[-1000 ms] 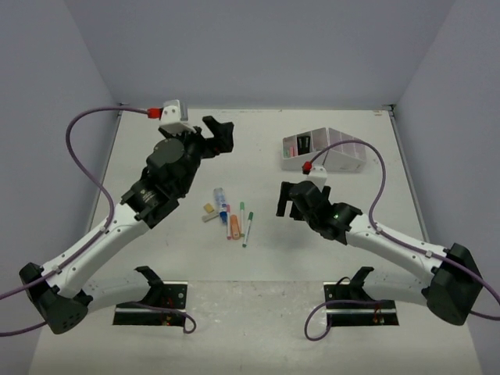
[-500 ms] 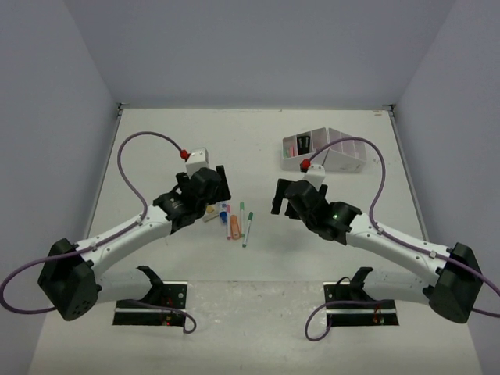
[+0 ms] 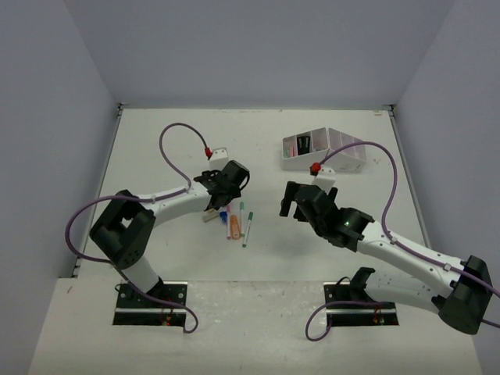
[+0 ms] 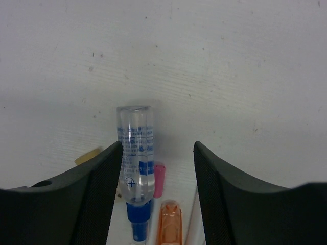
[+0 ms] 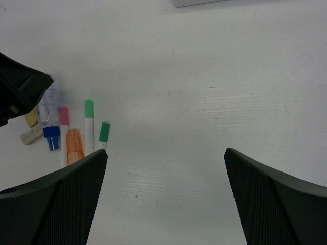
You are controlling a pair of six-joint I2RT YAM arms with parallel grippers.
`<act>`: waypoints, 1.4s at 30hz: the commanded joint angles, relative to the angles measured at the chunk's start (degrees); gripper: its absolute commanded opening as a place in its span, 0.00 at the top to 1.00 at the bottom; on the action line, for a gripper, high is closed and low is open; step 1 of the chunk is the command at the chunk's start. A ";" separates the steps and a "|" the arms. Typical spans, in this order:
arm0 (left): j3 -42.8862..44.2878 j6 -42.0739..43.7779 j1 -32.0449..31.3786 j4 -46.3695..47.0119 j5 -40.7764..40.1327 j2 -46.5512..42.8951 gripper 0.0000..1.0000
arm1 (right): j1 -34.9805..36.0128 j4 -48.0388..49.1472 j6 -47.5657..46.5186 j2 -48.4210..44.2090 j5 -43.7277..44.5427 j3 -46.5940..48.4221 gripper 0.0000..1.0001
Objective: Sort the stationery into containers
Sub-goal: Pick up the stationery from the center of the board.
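The stationery lies in a small pile mid-table. In the left wrist view a clear bottle with a blue cap [image 4: 135, 153] lies between the fingers of my left gripper [image 4: 158, 148], close against the left finger [image 4: 104, 178]. A pink-capped pen [image 4: 159, 179] and an orange highlighter [image 4: 170, 224] lie beside it, the highlighter close to the right finger. From above, my left gripper [image 3: 226, 195] sits low over the pile, jaws apart. My right gripper [image 3: 289, 199] hangs open and empty to the right of the green-capped pens [image 5: 89, 127]. The white containers [image 3: 324, 152] stand at the back right.
A tan block [image 4: 88, 155] lies left of the bottle. A grey block [image 5: 31, 137] and a yellow one [image 5: 31, 117] sit at the pile's left edge. The left arm's purple cable [image 3: 176, 148] arches over the table. Side walls close in the table.
My left arm has come almost straight down over the pile, and its jaws have narrowed around the bottle. The right arm shifted slightly and stays open.
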 commanded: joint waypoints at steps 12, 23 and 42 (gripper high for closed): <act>4.08 -3.68 3.07 0.45 -3.50 7.12 0.55 | -0.22 0.88 -1.04 0.26 2.62 -0.97 0.01; 3.03 -3.07 4.56 2.74 0.01 9.58 0.55 | -0.22 0.88 -1.56 1.14 2.71 -0.62 0.01; 3.57 -3.57 4.83 2.90 1.27 -0.37 1.00 | -0.14 11.73 -8.17 -2.88 -7.92 -4.45 0.01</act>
